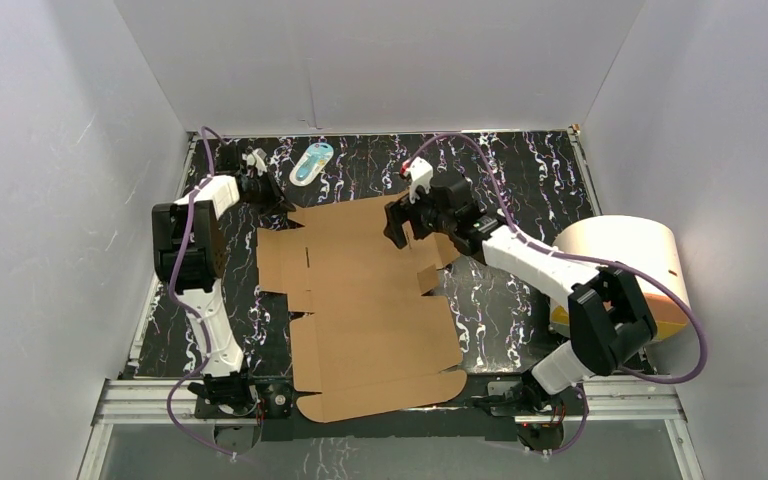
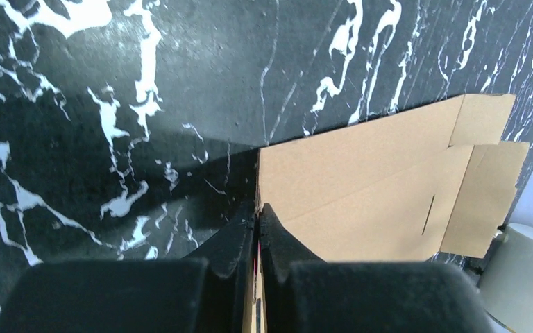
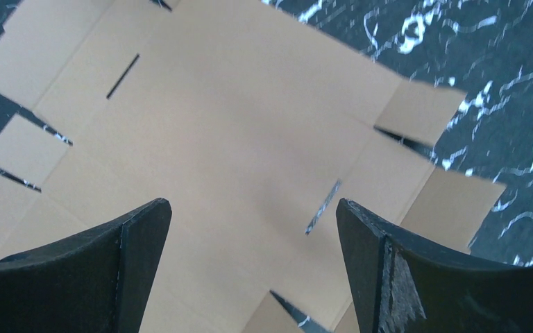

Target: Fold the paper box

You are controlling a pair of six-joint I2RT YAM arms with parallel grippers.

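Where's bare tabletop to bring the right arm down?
Free: far-right tabletop, bordered by back wall, right arm and cream cylinder. Crowded: far left, where the left gripper pinches the paper box corner near the oval item.

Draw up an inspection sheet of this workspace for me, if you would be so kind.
Surface: black table with white marbling.
Job's things: paper box lies flat and unfolded mid-table.
Clutter: white-and-blue oval item at the far edge; cream cylinder at the right.
Grippers: left gripper shut on the box's far left edge; right gripper open above its far right part.
Cables: purple cable loops along each arm.
Surroundings: plain pale walls on three sides.
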